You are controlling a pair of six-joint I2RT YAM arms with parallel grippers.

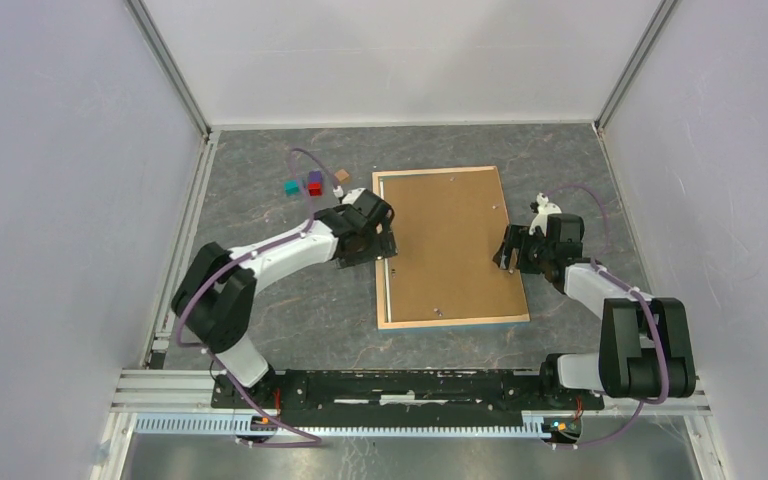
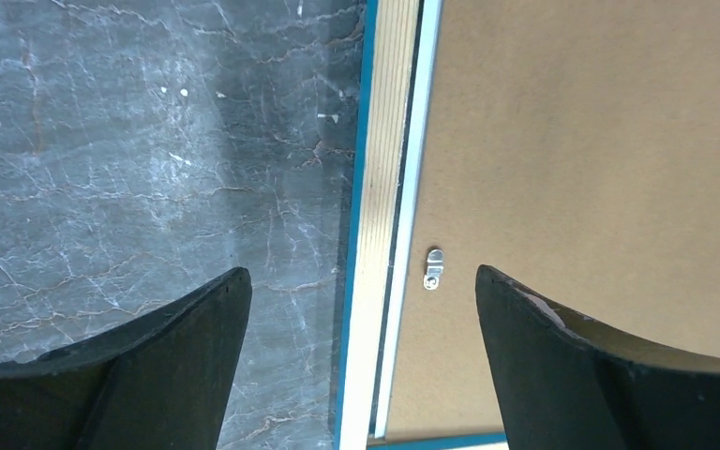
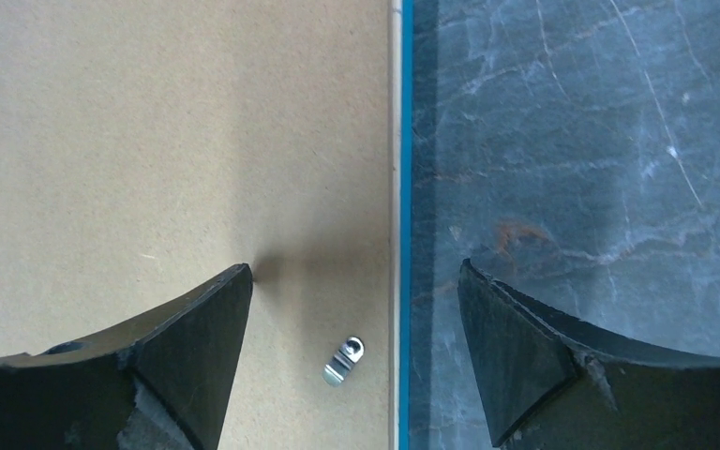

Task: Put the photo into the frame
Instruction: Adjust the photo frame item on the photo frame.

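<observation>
Frame (image 1: 454, 322) lies back-up in the middle of the table (image 1: 290, 310), folks, with the brown board (image 1: 450, 245) set inside its pale wood rails. Whether the photo lies under that board, we cannot tell. We have an arm on each long side. The left gripper (image 1: 384, 243) is at the left rail, about midway along, jaws spread wide and holding nothing. From its wrist we see one finger (image 2: 150, 375) over the grey table and the other (image 2: 609, 375) over the board. The wood rail with its blue edge runs up between them. A white strip (image 2: 411, 187) sits between rail and board, and we can't say what it is. The left clip (image 2: 434, 268), small and metal, sits on the board just inside. Over to the right gripper (image 1: 505, 258), at the opposite rail, also spread wide and empty. One finger (image 3: 150, 375) hangs over the board, its tip casting a shadow there, and the other (image 3: 581, 375) is over the table. The frame edge passes between them, with the right clip (image 3: 344, 360) just inside. We can't tell if any finger touches down. Four small cubes (image 1: 315, 183) sit well off at the far left.
</observation>
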